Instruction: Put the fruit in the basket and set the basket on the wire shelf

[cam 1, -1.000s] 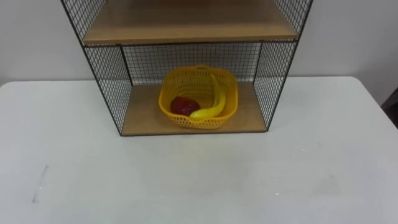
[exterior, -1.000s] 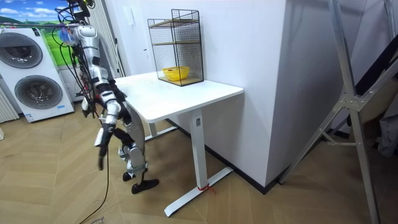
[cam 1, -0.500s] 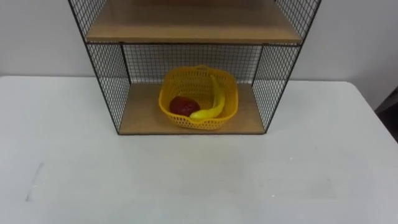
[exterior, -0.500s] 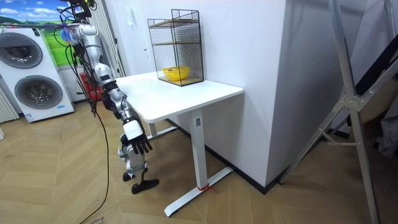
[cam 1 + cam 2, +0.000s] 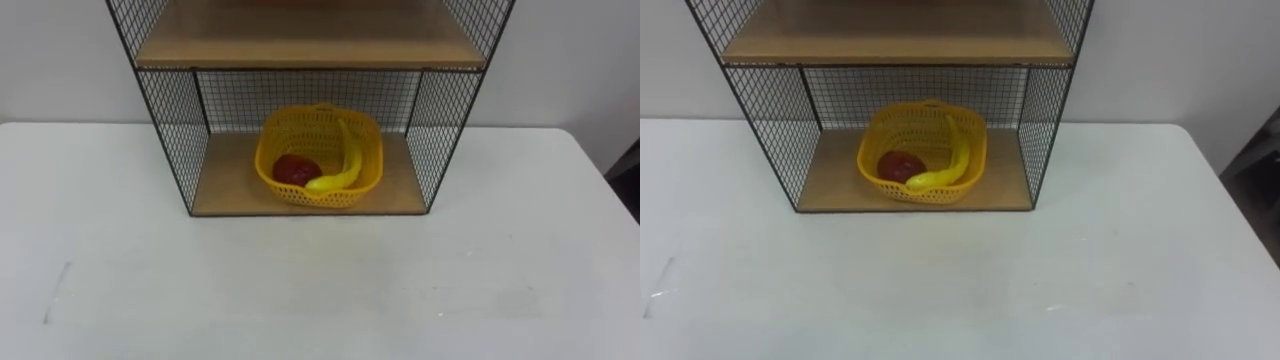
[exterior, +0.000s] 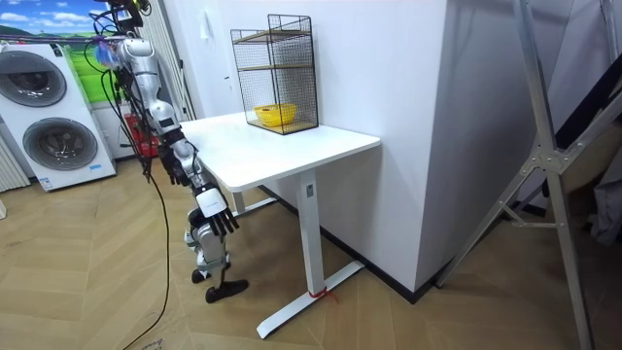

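A yellow basket (image 5: 368, 160) stands on the bottom wooden board of the wire shelf (image 5: 168, 125), near its middle. In the basket lie a yellow banana (image 5: 346, 163) and a dark red fruit (image 5: 296, 170), side by side. In the room view the shelf (image 6: 276, 70) stands at the far side of the white table, and the basket (image 6: 275, 116) shows inside it. I stand at the table's near end, on the room view's left. My right hand (image 6: 216, 216) hangs low beside the table edge, its fingers spread and holding nothing.
The white table (image 5: 300, 285) stretches wide in front of the shelf. An upper wooden board (image 5: 310, 45) roofs the basket's compartment. In the room view a washing machine (image 6: 51, 117) stands behind me, and a metal stand (image 6: 544, 175) is at the right.
A second ago my right arm hung straight down; it has swung forward toward the table edge. The eye view has shifted slightly. Basket and fruit have not moved.
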{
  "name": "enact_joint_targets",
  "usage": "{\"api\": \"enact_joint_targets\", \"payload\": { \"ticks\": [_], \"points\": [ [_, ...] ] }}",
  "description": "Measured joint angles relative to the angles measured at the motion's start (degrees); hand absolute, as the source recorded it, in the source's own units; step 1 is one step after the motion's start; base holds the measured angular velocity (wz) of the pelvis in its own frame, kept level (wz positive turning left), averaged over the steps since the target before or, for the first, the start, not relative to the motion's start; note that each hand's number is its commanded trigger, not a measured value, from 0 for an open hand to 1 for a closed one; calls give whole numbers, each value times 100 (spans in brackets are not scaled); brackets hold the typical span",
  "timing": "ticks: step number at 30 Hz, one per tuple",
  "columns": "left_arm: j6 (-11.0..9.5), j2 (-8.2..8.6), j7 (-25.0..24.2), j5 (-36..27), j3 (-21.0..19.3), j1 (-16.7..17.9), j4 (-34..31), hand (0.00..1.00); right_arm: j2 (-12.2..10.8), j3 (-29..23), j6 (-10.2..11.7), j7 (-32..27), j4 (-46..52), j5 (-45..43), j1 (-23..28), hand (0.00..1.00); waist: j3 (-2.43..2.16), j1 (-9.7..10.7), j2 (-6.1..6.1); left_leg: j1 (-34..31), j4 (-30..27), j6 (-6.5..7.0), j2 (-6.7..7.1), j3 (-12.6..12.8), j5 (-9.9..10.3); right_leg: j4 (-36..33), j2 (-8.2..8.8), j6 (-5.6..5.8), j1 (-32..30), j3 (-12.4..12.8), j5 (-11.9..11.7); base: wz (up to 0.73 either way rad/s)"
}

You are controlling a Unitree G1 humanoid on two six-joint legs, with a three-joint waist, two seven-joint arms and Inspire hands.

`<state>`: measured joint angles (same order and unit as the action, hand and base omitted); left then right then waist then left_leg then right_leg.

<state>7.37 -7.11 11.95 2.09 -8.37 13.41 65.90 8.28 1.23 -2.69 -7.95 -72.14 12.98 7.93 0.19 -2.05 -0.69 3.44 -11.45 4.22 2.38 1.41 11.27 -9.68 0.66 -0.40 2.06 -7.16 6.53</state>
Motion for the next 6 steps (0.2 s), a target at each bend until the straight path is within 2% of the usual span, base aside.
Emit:
{"api": "enact_joint_targets", "payload": {
  "ticks": [6],
  "points": [
    [213, 7, -135, 199, 194, -37, 0, 0, 30, 33, -110, 254, -138, -3, 5, 0, -1, 13, 3, 18, 3, 0, -3, 15, 0, -5, 3, -1, 13, 4, 0, 0]
  ]
}}
